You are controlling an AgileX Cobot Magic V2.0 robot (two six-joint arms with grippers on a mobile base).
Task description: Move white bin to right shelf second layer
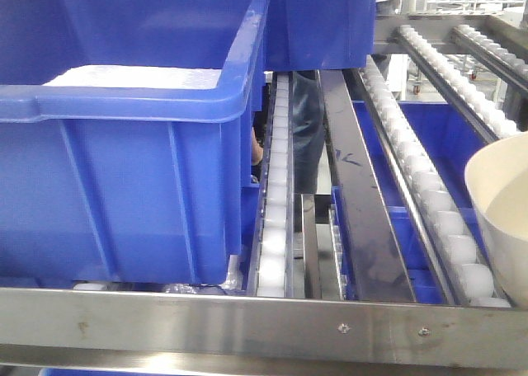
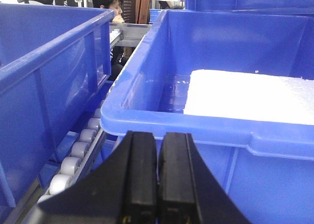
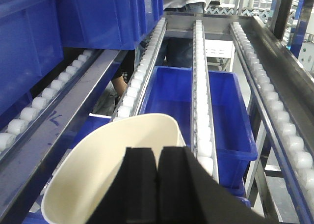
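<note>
Now the right gripper (image 3: 158, 184), pads pinched on the rim of the bin (image 3: 117, 170), carries a light, glossy, slippery tub.

white bin (image 1: 501, 219): the front view's right edge cuts it, so you see only part of the mouth and wall; in the right wrist view the right gripper (image 3: 158, 184) hides its near rim.
Grip on the rim: you cannot tell (pads block the contact).
blue crate (image 1: 124, 145): cropped left and top.
person (image 2: 109, 3): mostly hidden behind crates.
</note>
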